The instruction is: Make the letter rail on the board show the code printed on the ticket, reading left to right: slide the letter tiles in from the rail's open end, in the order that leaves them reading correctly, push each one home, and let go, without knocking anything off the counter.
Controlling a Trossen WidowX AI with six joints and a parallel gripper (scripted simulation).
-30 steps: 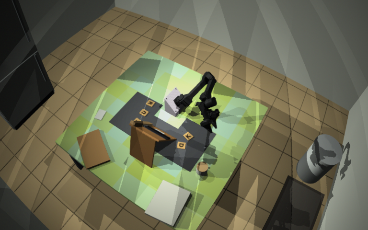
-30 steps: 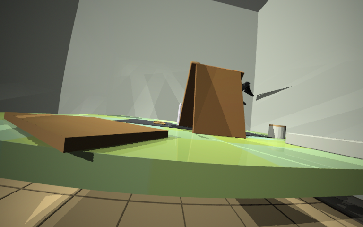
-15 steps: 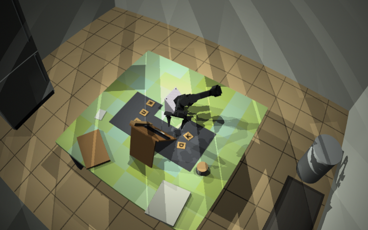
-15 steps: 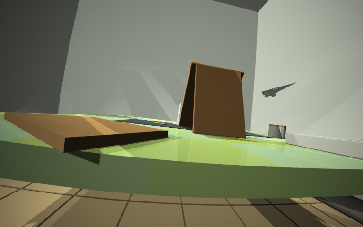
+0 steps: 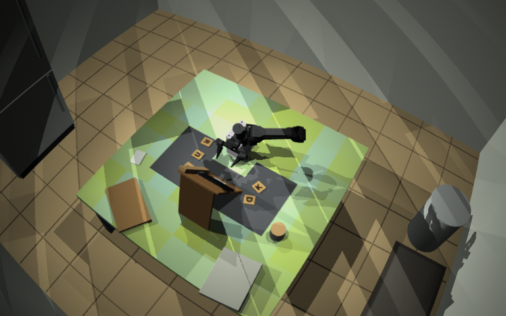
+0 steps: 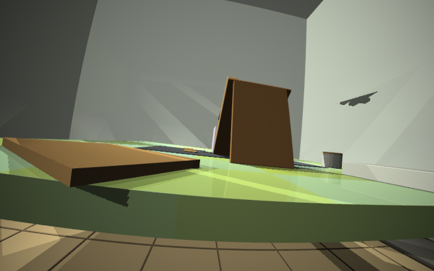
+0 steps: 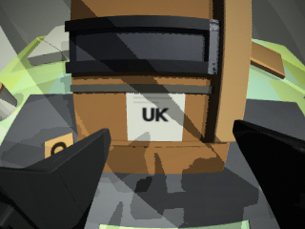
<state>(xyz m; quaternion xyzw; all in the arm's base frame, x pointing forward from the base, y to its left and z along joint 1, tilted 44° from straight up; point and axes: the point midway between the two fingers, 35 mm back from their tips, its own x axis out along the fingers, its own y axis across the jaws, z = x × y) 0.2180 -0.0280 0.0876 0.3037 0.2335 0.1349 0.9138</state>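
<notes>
While the rail (image 5: 216, 181) (image 7: 138, 48) holds no tile, our gripper (image 5: 224, 160) (image 7: 172, 130) waits before it, fingers apart. We have both ticket letters left to load.

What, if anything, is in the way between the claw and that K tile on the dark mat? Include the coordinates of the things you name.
Nothing visible stands between the open tool (image 5: 225, 160) (image 7: 172, 126) and the K tile (image 5: 258, 187). The board (image 5: 196, 199) (image 6: 260, 124) (image 7: 100, 114) stands beside that path, not across it.

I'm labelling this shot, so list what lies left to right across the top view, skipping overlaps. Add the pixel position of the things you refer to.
Dark cabinet (image 5: 33, 97), brown slab (image 5: 128, 205) (image 6: 95, 154) (image 7: 268, 61), U tile (image 5: 197, 154), D tile (image 5: 249, 199) (image 7: 56, 143), wooden-topped cylinder (image 5: 277, 230) (image 6: 331, 160) (image 7: 7, 104), grey bin (image 5: 438, 219).
</notes>
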